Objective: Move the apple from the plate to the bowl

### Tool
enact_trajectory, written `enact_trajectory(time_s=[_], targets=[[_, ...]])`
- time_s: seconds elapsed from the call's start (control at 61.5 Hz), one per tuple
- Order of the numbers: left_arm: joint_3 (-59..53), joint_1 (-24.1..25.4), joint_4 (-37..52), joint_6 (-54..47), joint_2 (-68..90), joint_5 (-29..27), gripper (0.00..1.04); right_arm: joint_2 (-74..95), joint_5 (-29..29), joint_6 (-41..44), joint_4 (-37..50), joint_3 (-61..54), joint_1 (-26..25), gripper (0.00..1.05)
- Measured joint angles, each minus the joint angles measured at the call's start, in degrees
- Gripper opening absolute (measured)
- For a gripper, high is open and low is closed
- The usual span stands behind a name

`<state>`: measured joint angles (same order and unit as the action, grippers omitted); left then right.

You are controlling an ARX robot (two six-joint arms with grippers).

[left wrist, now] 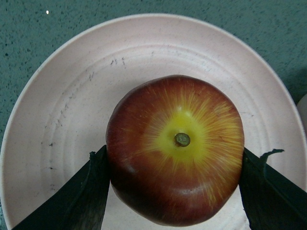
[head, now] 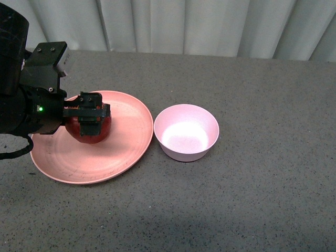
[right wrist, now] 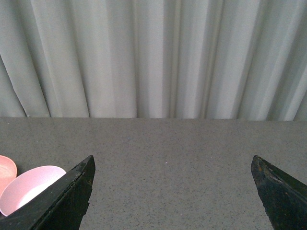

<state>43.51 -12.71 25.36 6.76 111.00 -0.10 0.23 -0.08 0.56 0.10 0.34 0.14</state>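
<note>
Dark-red and glossy, the apple (left wrist: 175, 148) sits on the plate (left wrist: 72, 96), left of its middle in the front view. Its short stem points up at my left wrist camera out of a yellow patch. My left gripper (head: 90, 116) is closed on it, with a finger (left wrist: 93, 191) pressed against each flank at about the widest part. I cannot tell whether it has come off the plate.

I judge it firm and fairly weighty for its size. The waxy skin could slide on the pads, and the round shape would roll if the grip came loose. Holding it across the widest part seems right to me, since higher or lower could squeeze it out.

The bowl (head: 184, 152) stands just right of the plate on the grey table (head: 262, 184). It is clearly wider than the fruit, so the drop leaves some room for error. My right gripper (right wrist: 172, 160) hangs spread and empty, facing the curtain (right wrist: 153, 57).
</note>
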Motion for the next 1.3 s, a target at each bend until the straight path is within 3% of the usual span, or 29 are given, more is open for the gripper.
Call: enact_trajectory(time_s=[0.634, 1.301], targets=[[9.0, -16.0, -2.8, 5.5, -0.1, 0.2, 0.67, 0.0, 0.0, 0.0, 0.0, 0.0, 0.0, 0.95], [14.1, -18.8, -2.6, 5.4, 8.1, -1.9, 0.66, 0.0, 0.0, 0.0, 0.0, 0.0, 0.0, 0.95]])
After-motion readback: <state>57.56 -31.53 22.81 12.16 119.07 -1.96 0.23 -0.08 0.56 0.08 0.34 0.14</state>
